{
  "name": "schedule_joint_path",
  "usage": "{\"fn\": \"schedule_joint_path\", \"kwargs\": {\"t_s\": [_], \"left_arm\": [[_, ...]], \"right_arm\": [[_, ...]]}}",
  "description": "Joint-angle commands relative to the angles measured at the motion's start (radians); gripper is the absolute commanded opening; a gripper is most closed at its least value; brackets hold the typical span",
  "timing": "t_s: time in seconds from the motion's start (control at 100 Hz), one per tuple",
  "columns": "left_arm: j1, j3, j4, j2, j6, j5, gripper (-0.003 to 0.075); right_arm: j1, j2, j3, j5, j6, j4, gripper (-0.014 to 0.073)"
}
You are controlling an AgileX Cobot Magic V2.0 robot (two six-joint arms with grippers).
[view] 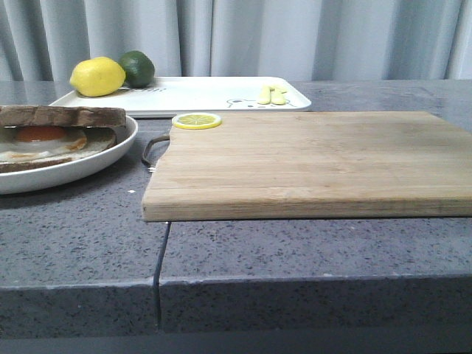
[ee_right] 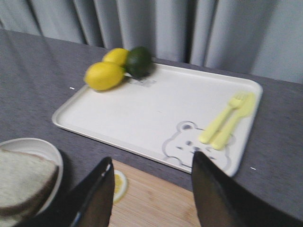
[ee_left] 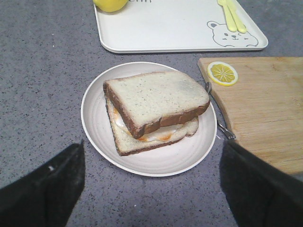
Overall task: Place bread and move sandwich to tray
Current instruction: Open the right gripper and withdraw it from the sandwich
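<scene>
The left gripper point(ee_left: 151, 189) hangs above the worktop point(view: 295, 251) with its 2 black fingers point(ee_left: 45, 187) spread wide and holding nothing. Just beyond it, near the left edge of the worktop, stands the round white plate point(ee_left: 97, 132). In the plate lies the sandwich point(ee_left: 156, 135), a brown-crusted slice with a fried egg on it, and the bread point(ee_left: 154, 97) lies on top of the egg, turned a little so that its corners do not match the lower slice.

Just beside the plate, to the right, lies the wooden cutting board point(view: 310, 162) with a thin metal handle point(view: 151, 151) at its left end. A lemon slice point(view: 197, 120) rests on the far left corner of the board.

The right gripper point(ee_right: 151, 189) hovers over the far edge of the board, with fingers apart and nothing between them.

Behind the board and the plate lies the tray point(view: 214, 94), white with a small bear drawing point(ee_right: 189, 144). At its far left corner are 2 lemons point(ee_right: 105, 75) and a lime point(ee_right: 139, 61), touching each other. Near its right edge, a pale yellow fork and knife point(ee_right: 228, 120) lie side by side. A grey curtain point(view: 258, 37) hangs behind the worktop.
</scene>
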Motion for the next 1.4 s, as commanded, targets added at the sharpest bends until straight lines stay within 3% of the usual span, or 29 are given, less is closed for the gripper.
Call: {"fn": "schedule_joint_path", "kwargs": {"t_s": [0.0,0.19,0.33,0.5,0.95,1.39], "left_arm": [[0.003,-0.035,-0.022,0.008,0.0,-0.062,0.0546],[0.003,-0.035,-0.022,0.008,0.0,-0.062,0.0546],[0.003,-0.035,-0.022,0.008,0.0,-0.062,0.0546],[0.003,-0.035,-0.022,0.008,0.0,-0.062,0.0546],[0.003,-0.035,-0.022,0.008,0.0,-0.062,0.0546],[0.003,-0.035,-0.022,0.008,0.0,-0.062,0.0546]], "right_arm": [[-0.052,-0.091,0.007,-0.017,0.171,-0.227,0.0391],[-0.107,-0.219,0.115,-0.02,0.365,-0.52,0.0391],[-0.127,-0.328,0.226,-0.061,0.416,-0.624,0.0391],[-0.141,-0.473,0.351,-0.127,0.416,-0.639,0.0391],[-0.161,-0.8,0.596,-0.083,0.415,-0.654,0.0386],[-0.161,-0.855,0.637,-0.071,0.415,-0.654,0.0386]]}}
